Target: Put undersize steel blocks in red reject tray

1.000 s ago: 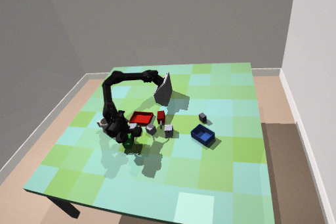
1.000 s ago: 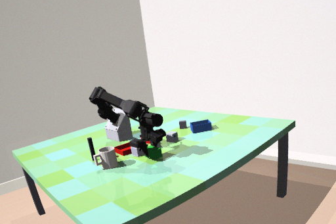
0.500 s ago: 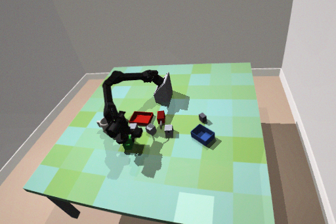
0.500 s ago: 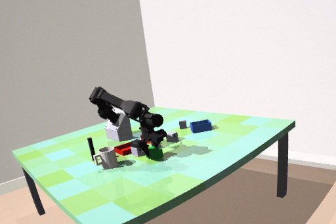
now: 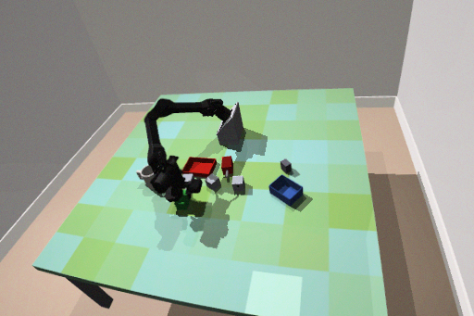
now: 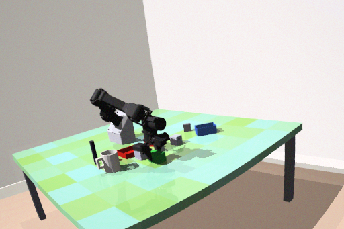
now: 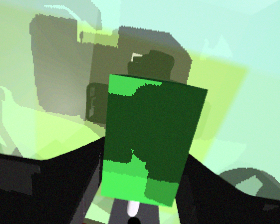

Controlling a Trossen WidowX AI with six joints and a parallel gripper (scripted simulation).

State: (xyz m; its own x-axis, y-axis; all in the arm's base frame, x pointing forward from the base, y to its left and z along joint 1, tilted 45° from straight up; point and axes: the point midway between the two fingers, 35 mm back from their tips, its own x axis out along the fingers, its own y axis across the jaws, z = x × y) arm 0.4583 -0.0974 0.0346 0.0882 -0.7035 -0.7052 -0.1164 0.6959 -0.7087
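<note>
Black parallel-jaw gripper (image 5: 181,196) (image 6: 155,154) has the green box-shaped GO gauge (image 5: 182,201) (image 6: 158,156) (image 7: 150,135) clamped, by the light-grey steel block (image 5: 187,178) (image 6: 140,153). Prob. gauging step; next: line pin up w/ bore, push in gently.

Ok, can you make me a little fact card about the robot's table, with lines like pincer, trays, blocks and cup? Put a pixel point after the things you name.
pincer: closed on the green gauge (image 5: 182,200) (image 6: 158,156) (image 7: 151,135)
red tray: nothing seen inside it (image 5: 200,167) (image 6: 125,153)
blue tray: right of the red tray in the top view (image 5: 286,190) (image 6: 205,129)
small dark block: near the blue tray, outside it (image 5: 286,166) (image 6: 187,127)
cup: pale, with a handle, upright (image 5: 147,174) (image 6: 111,162)
which blocks are bad: cannot tell
</note>
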